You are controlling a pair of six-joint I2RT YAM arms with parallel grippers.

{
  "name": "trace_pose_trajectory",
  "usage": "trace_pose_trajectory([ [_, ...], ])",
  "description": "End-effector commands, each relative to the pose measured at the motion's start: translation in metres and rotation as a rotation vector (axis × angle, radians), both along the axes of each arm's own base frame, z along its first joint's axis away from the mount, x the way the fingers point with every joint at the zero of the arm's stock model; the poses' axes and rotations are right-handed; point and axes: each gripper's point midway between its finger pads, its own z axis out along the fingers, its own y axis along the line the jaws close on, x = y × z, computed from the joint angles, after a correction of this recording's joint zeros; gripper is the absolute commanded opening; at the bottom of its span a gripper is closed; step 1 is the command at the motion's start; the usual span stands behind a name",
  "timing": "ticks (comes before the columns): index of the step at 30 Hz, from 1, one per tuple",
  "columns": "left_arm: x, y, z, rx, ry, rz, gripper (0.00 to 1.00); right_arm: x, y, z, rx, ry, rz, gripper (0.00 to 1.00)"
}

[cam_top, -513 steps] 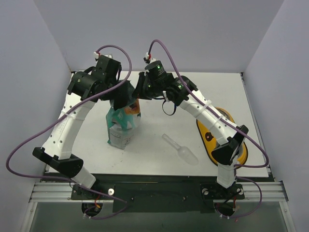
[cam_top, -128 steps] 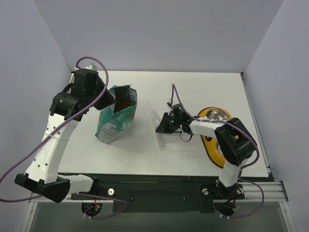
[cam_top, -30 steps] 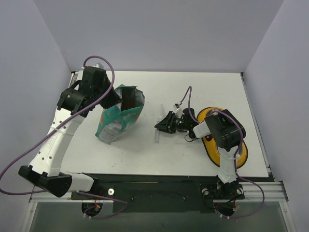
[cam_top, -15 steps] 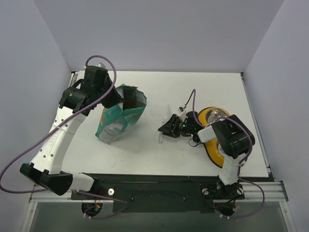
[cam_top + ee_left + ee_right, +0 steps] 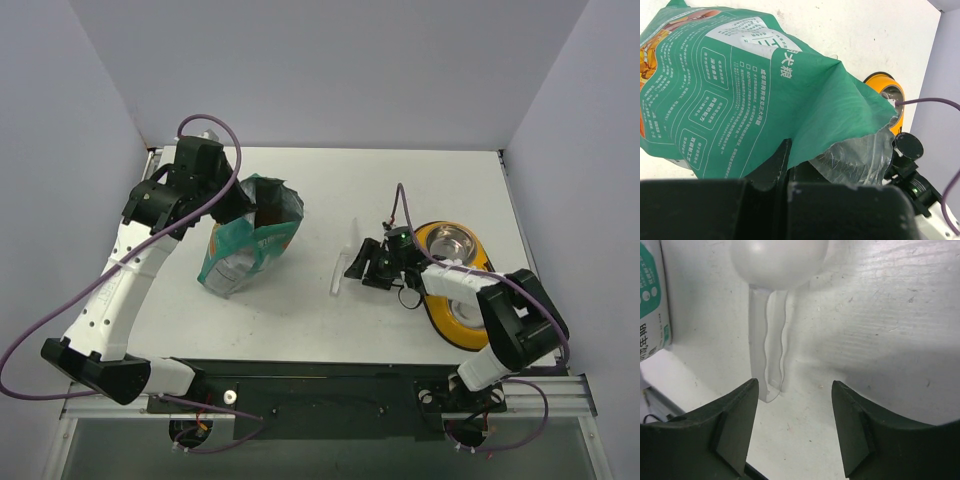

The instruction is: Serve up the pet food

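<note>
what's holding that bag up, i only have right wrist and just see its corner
Observer: The left end effector is shut on the rim of the bag, with the mouth open.
Operator: any food showing
Observer: A brown patch of pet food shows inside the mouth.
Operator: where's the bowl
Observer: The orange feeder lies right of the scoop, partly under the right arm.

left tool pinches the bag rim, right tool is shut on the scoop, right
No: the right tool is open, the scoop lying free on the table ahead of it, as the right wrist view shows. The left tool does pinch the bag rim.
</note>
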Motion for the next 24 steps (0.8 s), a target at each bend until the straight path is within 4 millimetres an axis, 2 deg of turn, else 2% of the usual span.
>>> trace_pose_trajectory([
  [1, 0.004, -0.002, 0.028, -0.032, -0.107, -0.001, 0.00, -0.001, -0.020, 0.027, -0.321, -0.072, -0.073, 0.57],
  [2, 0.004, -0.001, 0.031, -0.029, -0.115, -0.006, 0.00, 0.004, -0.018, 0.037, -0.346, -0.092, -0.096, 0.59],
  [3, 0.004, -0.001, 0.030, -0.023, -0.115, -0.008, 0.00, 0.002, -0.025, 0.042, -0.433, -0.125, -0.131, 0.61],
  [4, 0.004, -0.001, 0.033, -0.015, -0.130, -0.015, 0.00, 0.002, -0.016, 0.056, -0.437, -0.159, -0.147, 0.63],
  [5, 0.004, 0.002, 0.036, -0.001, -0.146, -0.006, 0.00, 0.007, -0.028, 0.065, -0.508, -0.192, -0.207, 0.64],
  [7, 0.003, 0.008, 0.038, 0.024, -0.162, 0.006, 0.00, 0.006, -0.031, 0.077, -0.559, -0.225, -0.278, 0.66],
  [8, 0.001, 0.010, 0.041, 0.031, -0.171, 0.005, 0.00, 0.002, -0.035, 0.077, -0.601, -0.225, -0.309, 0.67],
  [9, 0.000, 0.010, 0.041, 0.038, -0.172, 0.005, 0.00, 0.005, -0.028, 0.087, -0.592, -0.241, -0.327, 0.67],
  [10, -0.003, 0.010, 0.042, 0.041, -0.175, 0.000, 0.00, 0.003, -0.028, 0.085, -0.632, -0.253, -0.334, 0.68],
  [11, -0.005, 0.011, 0.040, 0.051, -0.171, -0.001, 0.00, 0.008, -0.022, 0.094, -0.629, -0.279, -0.345, 0.68],
  [15, -0.012, 0.023, 0.031, 0.109, -0.144, 0.031, 0.00, 0.007, -0.005, 0.107, -0.662, -0.335, -0.352, 0.69],
  [18, -0.015, 0.028, 0.038, 0.110, -0.155, 0.048, 0.00, 0.007, 0.009, 0.115, -0.681, -0.397, -0.344, 0.72],
  [20, -0.020, 0.034, 0.041, 0.109, -0.160, 0.075, 0.00, 0.008, 0.017, 0.115, -0.702, -0.426, -0.340, 0.76],
  [24, -0.023, 0.036, 0.042, 0.100, -0.176, 0.085, 0.00, 0.009, 0.023, 0.110, -0.746, -0.493, -0.351, 0.77],
])
